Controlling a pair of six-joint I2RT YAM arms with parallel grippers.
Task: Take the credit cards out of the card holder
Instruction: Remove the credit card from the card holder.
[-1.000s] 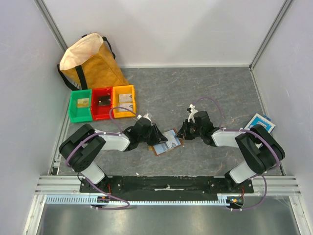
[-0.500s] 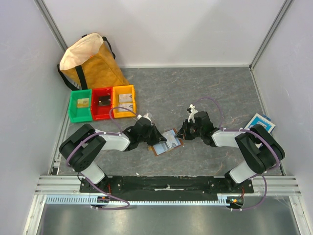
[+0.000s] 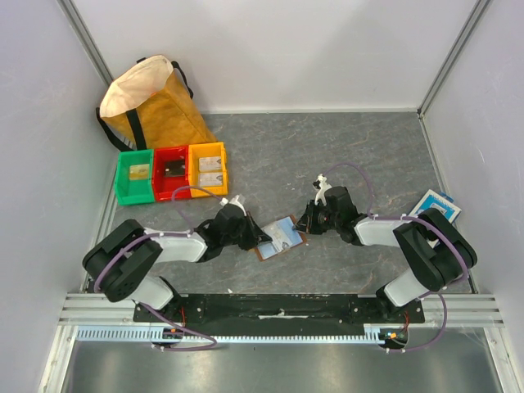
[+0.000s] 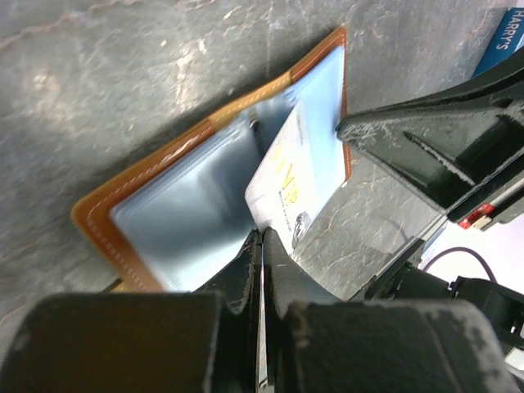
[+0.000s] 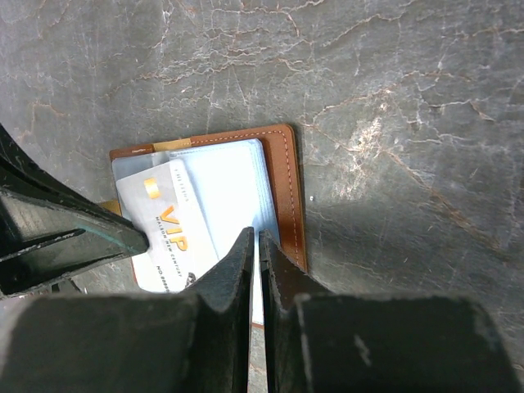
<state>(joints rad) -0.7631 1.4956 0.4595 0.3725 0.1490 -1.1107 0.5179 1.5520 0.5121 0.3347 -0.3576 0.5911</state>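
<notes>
Card (image 4: 291, 172) pinched in left tool (image 4: 262, 239) on open card holder (image 4: 180, 213).

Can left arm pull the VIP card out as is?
Probably yes: left fingers grip the VIP card at a corner, right fingers pinch the card holder, nothing covers the card.

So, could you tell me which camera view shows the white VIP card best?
The right wrist view: the card lies face-up over the open wallet, lettering readable. The left wrist view shows it skewed, its corner pinched by the left gripper. The top view shows only a small pale patch.
</notes>
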